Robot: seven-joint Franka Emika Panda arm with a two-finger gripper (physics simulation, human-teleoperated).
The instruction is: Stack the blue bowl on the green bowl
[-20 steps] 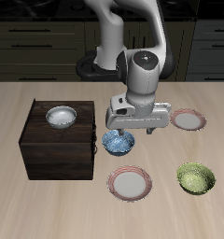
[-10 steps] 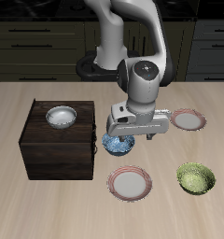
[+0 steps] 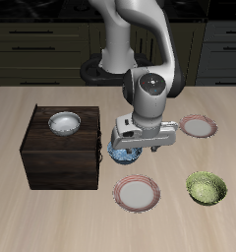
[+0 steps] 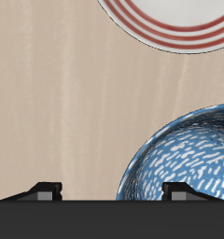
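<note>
You've dropped end effector (image 3: 127,151) onto blue bowl (image 3: 124,153) beside wooden box (image 3: 59,153); fingers spread, straddling rim, nothing gripped. Close next. Green bowl (image 3: 206,187) well apart, near surface's front edge.

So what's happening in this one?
The arm's gripper is low over the blue bowl, fingers open and straddling its rim, not closed on it. The bowl sits on the table beside the dark wooden box. The green bowl waits near the front edge, empty, so stacking hasn't started.
</note>
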